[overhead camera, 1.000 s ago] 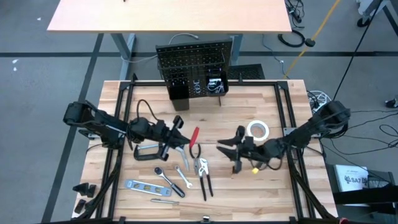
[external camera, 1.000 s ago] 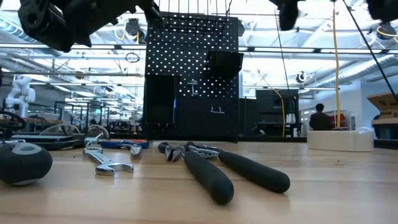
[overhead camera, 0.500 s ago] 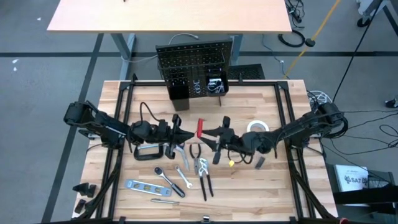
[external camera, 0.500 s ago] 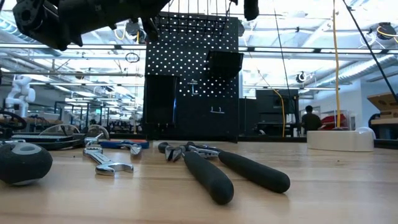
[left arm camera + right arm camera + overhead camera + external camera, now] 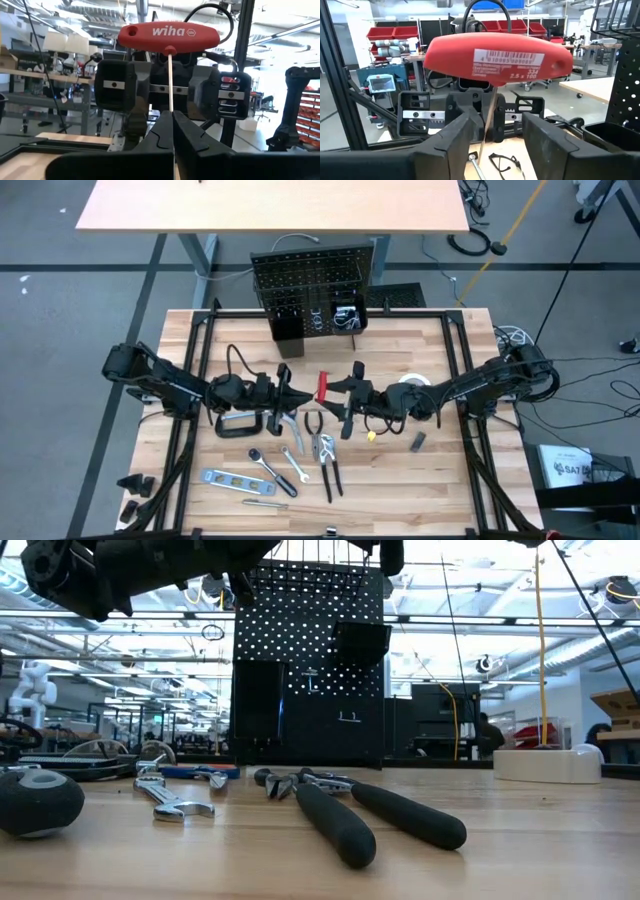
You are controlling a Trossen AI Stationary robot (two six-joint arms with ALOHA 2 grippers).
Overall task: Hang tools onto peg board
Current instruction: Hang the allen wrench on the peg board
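Observation:
My left gripper (image 5: 292, 392) is shut on a red T-handled hex key (image 5: 322, 386), held above the middle of the table. The key's red handle (image 5: 169, 36) stands crosswise on its thin steel shaft (image 5: 170, 80). My right gripper (image 5: 347, 396) is open and faces the left gripper. In the right wrist view its fingers (image 5: 454, 145) stand apart on either side of the shaft (image 5: 487, 117), just under the handle (image 5: 497, 57), touching nothing. The black peg board (image 5: 312, 280) stands upright at the table's far edge. My left gripper pinches the hex key's thin shaft (image 5: 171, 111) between its two fingers, partway along the shaft. The fingers come level from the table's left. The key is lifted clear of the table, its handle out past the fingertips toward my right gripper.
A black C-clamp (image 5: 240, 423), pliers (image 5: 322, 448), a ratchet wrench (image 5: 268, 465), a level (image 5: 232, 478) and other small tools lie on the table's near left. A white tape roll (image 5: 414, 383) lies partly under the right arm. The peg board has small bins (image 5: 288, 328) at its foot.
My right gripper has gone toward the table's left and a little toward its far edge, up to the red handle, staying open. My left gripper has carried the key a little toward the far edge.

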